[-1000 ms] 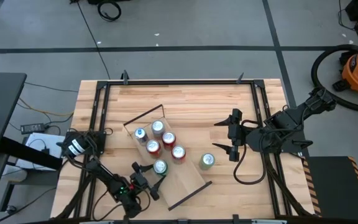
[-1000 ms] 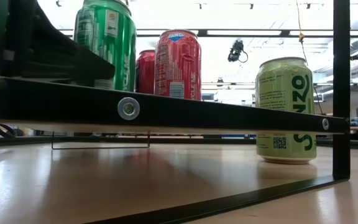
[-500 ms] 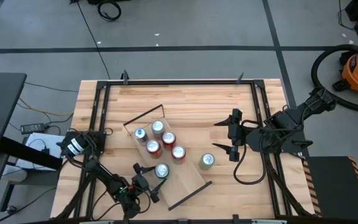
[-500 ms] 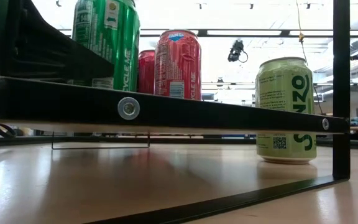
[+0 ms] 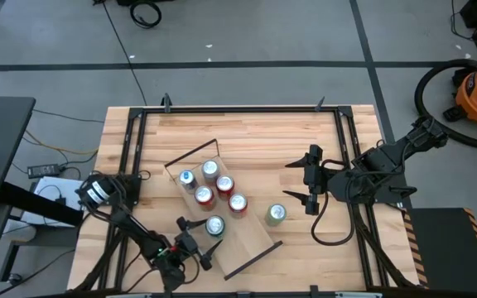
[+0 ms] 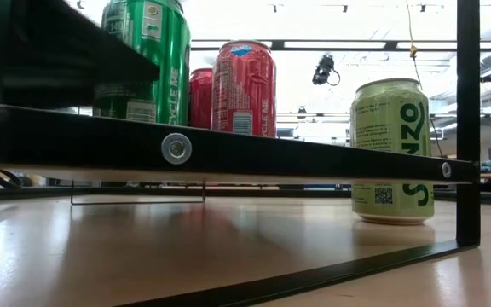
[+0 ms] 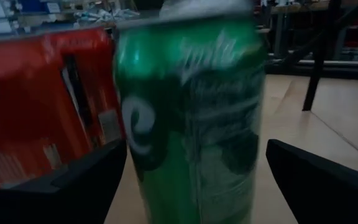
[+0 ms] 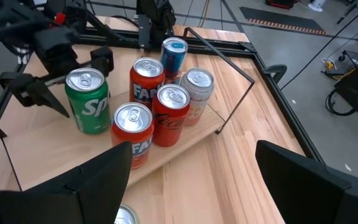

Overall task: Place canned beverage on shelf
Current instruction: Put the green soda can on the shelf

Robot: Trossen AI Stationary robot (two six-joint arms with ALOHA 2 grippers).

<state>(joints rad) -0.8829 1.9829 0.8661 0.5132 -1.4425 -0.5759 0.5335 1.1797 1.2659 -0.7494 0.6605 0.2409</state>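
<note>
The shelf (image 5: 251,240), a pale plank with black rod end frames, lies slanted at the table's middle. A dark green can (image 5: 214,225) stands upright on its base on the plank, next to several red, silver and blue cans (image 5: 225,185). My left gripper (image 5: 195,238) is open at the green can's near-left side. Its fingers stand on either side of the can (image 7: 191,118), and I see no contact. My right gripper (image 5: 290,179) is open and empty, to the right of the shelf.
A light green can (image 5: 276,214) stands on the tabletop just right of the shelf; it also shows in the low view (image 6: 390,149). The shelf's black rod frames (image 5: 190,156) rise at its far and near ends. Black rails run along the table's edges (image 5: 238,108).
The green can has shifted a little toward the table's near edge on the plank and stands upright there. My left gripper has risen slightly and opened wider. My right arm has kept still.
</note>
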